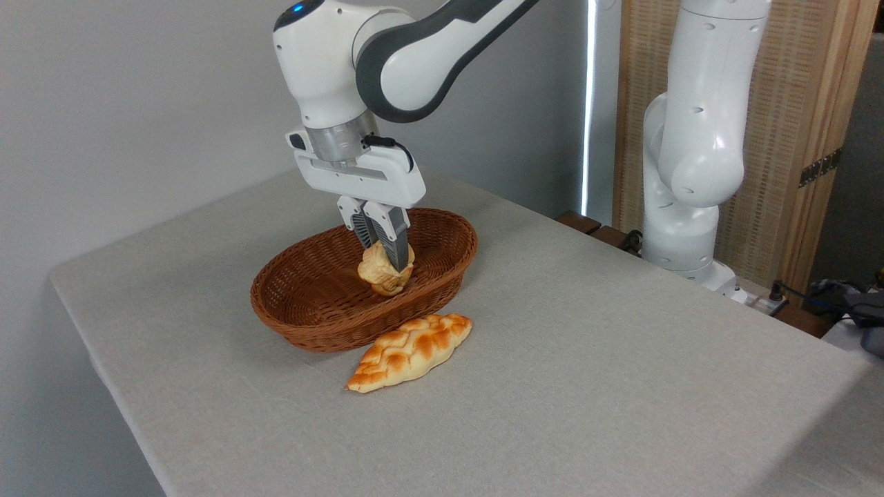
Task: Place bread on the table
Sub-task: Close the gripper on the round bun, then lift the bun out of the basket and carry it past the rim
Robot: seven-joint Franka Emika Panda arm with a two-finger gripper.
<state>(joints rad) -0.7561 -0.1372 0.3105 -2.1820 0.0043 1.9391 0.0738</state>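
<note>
The bread (381, 273), a small pale-golden bun w/ lobed edges, sits tilted on its side, pinched between the fingers of the gripper (388, 268), which are clamped on it from above. It hangs over the near right part of the brown wicker basket (304, 304); can't tell if it's touching the basket wall or floor. Just in front of the basket, on the table (621, 345) w/ its grey-beige cloth, lies a longer braided orange-brown loaf (409, 351), close to the basket rim. A white robot base (690, 172) stands at the table's far right edge
</note>
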